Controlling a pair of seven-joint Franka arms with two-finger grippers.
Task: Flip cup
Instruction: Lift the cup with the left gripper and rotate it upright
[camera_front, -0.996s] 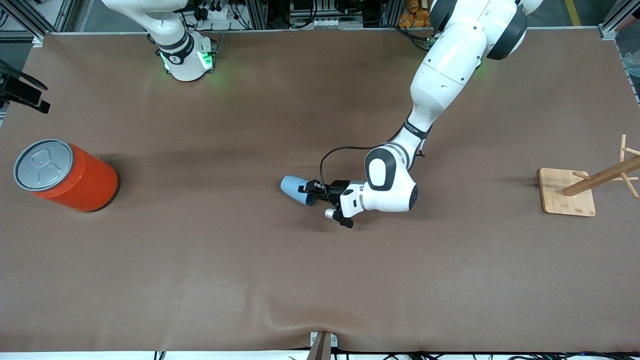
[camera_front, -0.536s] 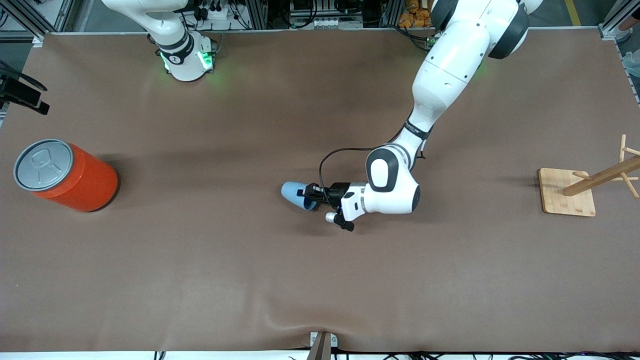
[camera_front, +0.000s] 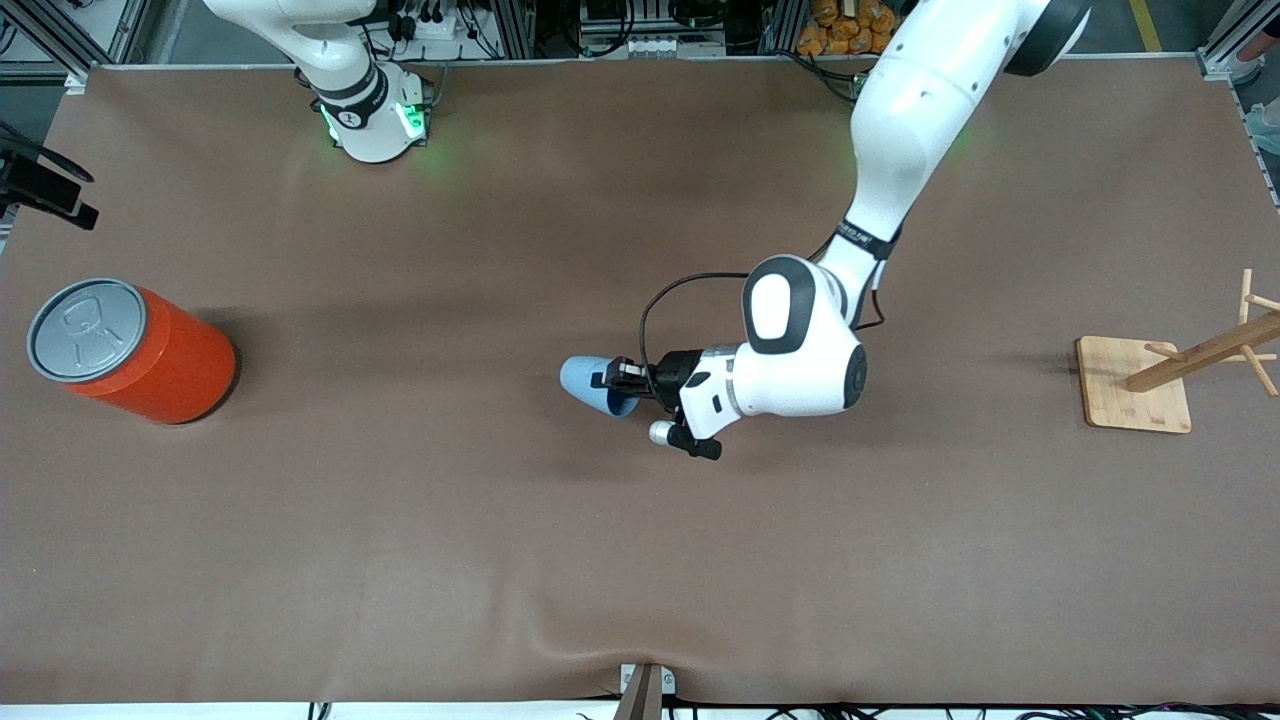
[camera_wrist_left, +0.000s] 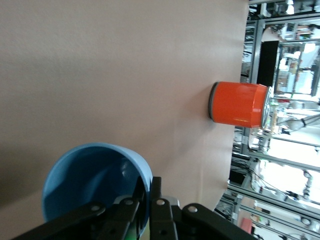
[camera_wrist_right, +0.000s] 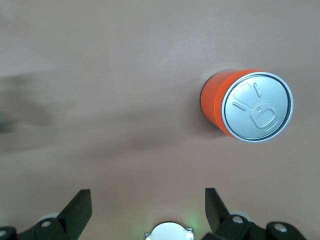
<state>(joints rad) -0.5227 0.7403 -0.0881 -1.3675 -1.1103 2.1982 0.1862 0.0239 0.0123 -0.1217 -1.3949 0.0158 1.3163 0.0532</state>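
Observation:
The small light-blue cup (camera_front: 588, 384) is held tilted in the air above the middle of the brown table, its mouth toward my left gripper (camera_front: 622, 380). The left gripper is shut on the cup's rim, one finger inside the mouth and one outside. In the left wrist view the cup (camera_wrist_left: 95, 180) shows its darker blue inside, with my left gripper (camera_wrist_left: 148, 192) pinching the rim wall. My right gripper (camera_wrist_right: 145, 206) is open and empty, held high near its base; the right arm's base and, at the left edge, its gripper show in the front view.
A big orange can (camera_front: 130, 350) with a grey pull-tab lid stands near the right arm's end of the table; it also shows in the left wrist view (camera_wrist_left: 239, 104) and the right wrist view (camera_wrist_right: 247, 105). A wooden rack (camera_front: 1170, 375) stands at the left arm's end.
The left arm's wrist and elbow have risen and swung toward the left arm's end, while the gripper has shut on the cup's rim. The cup has risen. The right arm has not moved.

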